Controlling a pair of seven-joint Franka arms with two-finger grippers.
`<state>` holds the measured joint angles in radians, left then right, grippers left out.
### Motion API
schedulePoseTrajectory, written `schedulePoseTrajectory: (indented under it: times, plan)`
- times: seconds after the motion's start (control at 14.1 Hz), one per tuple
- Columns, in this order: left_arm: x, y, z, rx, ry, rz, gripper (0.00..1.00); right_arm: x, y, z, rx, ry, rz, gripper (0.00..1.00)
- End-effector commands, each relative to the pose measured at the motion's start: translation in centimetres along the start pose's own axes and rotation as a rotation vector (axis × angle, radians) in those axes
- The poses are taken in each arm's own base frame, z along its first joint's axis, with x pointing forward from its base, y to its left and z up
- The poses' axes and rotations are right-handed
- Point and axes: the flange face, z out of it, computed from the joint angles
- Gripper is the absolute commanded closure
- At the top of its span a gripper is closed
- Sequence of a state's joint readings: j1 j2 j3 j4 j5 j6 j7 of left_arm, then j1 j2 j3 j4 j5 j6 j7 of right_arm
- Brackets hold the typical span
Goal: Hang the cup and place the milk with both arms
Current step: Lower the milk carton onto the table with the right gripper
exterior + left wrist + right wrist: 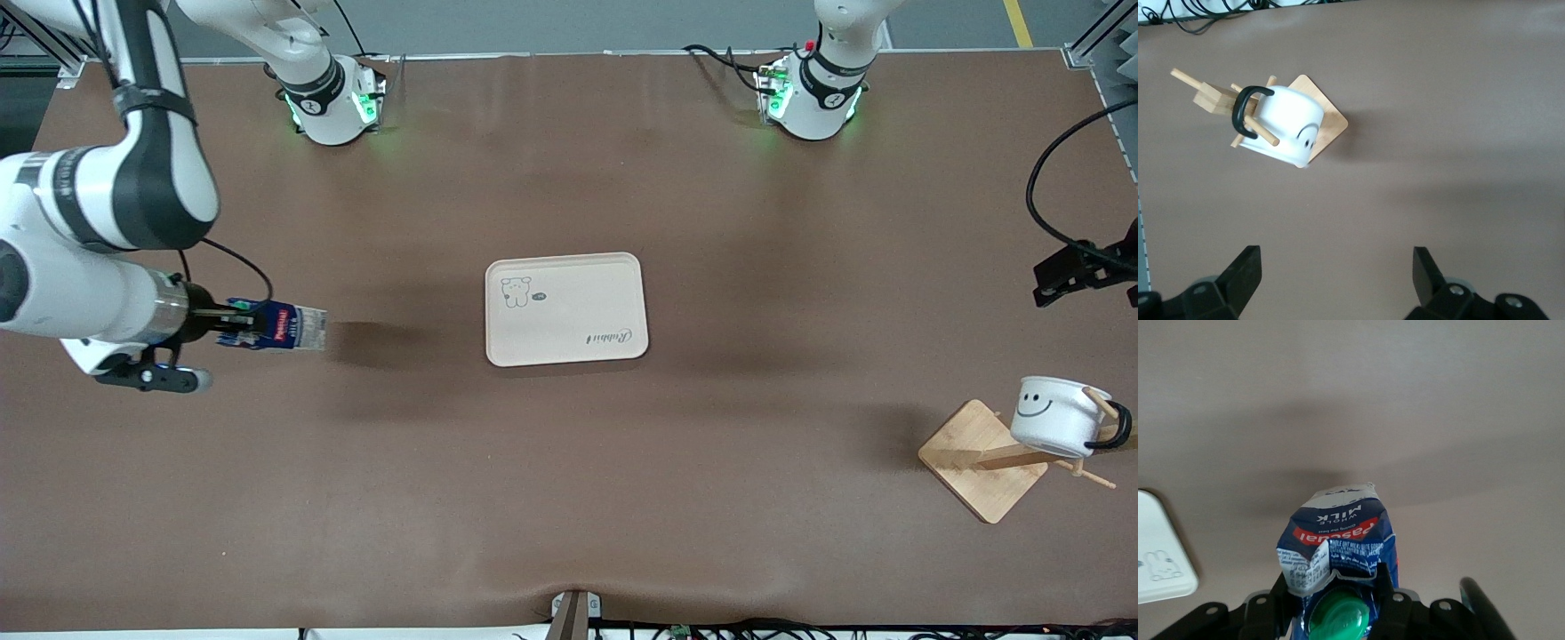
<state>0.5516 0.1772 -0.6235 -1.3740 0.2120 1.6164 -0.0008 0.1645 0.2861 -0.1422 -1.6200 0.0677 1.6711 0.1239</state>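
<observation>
The cup (1056, 412) is a white mug with a black smiley face. It hangs by its black handle on a peg of a wooden rack (982, 458) toward the left arm's end of the table. It also shows in the left wrist view (1288, 127). My left gripper (1336, 273) is open and empty, up in the air over bare table beside the rack; it shows at the front view's edge (1067, 271). My right gripper (1335, 600) is shut on the milk (1338, 543) near its green cap. It holds the dark-blue carton (280, 327) about upright above the table toward the right arm's end.
A cream tray (565, 342) with a small bear print lies at the table's middle; its corner shows in the right wrist view (1165, 580). The rack has a square wooden base (1328, 117) and several pegs. A black cable loops near the left gripper.
</observation>
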Motion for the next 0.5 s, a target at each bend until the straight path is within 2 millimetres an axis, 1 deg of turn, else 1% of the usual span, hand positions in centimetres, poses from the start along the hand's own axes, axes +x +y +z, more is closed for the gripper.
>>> schedulePoseTrajectory:
  times: [0.0, 0.07, 0.14, 0.21, 0.28, 0.36, 0.43]
  plan:
    - [-2.0, 0.8, -2.4, 0.021, -0.006, 0.01, 0.0, -3.2, 4.0, 0.4, 0.0, 0.009, -0.006, 0.93]
    - [-2.5, 0.9, -2.3, 0.023, -0.037, 0.026, 0.0, -3.3, 5.3, 0.6, -0.036, 0.022, 0.001, 0.93]
    - [-3.1, 1.7, -2.8, 0.031, -0.053, 0.039, 0.0, -3.7, 6.1, 0.9, -0.066, 0.031, 0.001, 0.92]
    - [-3.8, 1.7, -3.1, 0.047, -0.059, 0.026, 0.0, -4.3, 6.6, 1.6, -0.068, 0.031, 0.005, 0.92]
    - [-4.3, 1.4, -2.8, 0.028, -0.071, 0.011, 0.0, -5.0, 7.3, 3.1, -0.063, 0.028, 0.013, 0.92]
    - [-4.8, 0.5, -2.8, -0.039, -0.07, -0.021, 0.0, -5.6, 7.4, 4.5, -0.059, 0.048, 0.01, 0.92]
    - [-5.4, 0.0, -2.8, -0.074, -0.071, -0.043, 0.0, -6.2, 7.5, 6.0, -0.056, 0.065, 0.006, 0.92]
